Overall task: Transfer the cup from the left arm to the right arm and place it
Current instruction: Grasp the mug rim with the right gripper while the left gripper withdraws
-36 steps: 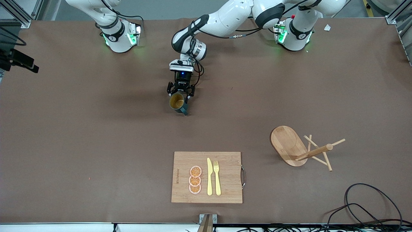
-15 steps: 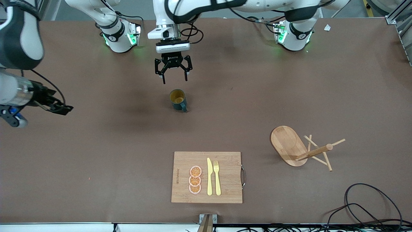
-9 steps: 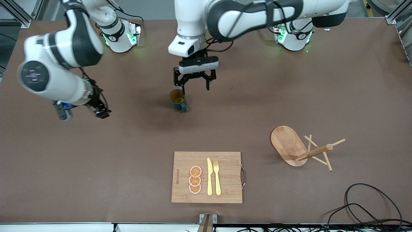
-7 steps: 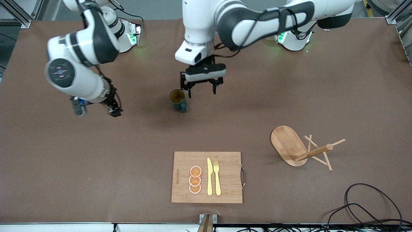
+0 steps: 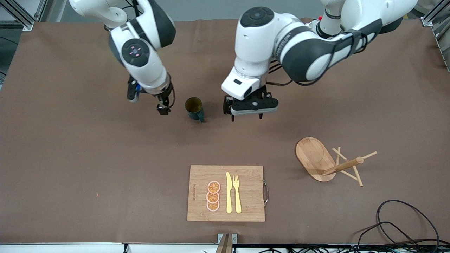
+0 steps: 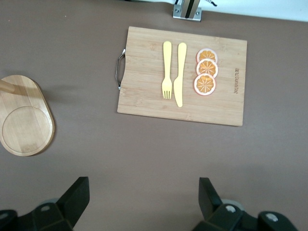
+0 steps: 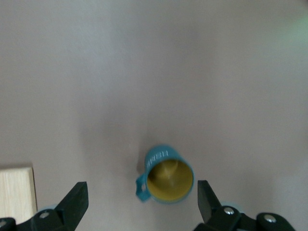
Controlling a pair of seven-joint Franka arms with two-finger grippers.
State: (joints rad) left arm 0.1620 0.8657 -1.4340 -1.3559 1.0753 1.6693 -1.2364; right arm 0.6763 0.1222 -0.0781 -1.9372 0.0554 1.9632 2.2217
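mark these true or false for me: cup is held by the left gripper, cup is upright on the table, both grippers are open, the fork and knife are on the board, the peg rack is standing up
1. The cup is held by the left gripper. False: it stands free on the table, between the two grippers.
2. The cup is upright. True: its yellow inside faces up in the right wrist view.
3. Both grippers are open. True: the left gripper and the right gripper are both open and empty.
4. The fork and knife lie on the board. True, beside three orange slices.
5. The peg rack stands upright. False: it lies tipped on its side.
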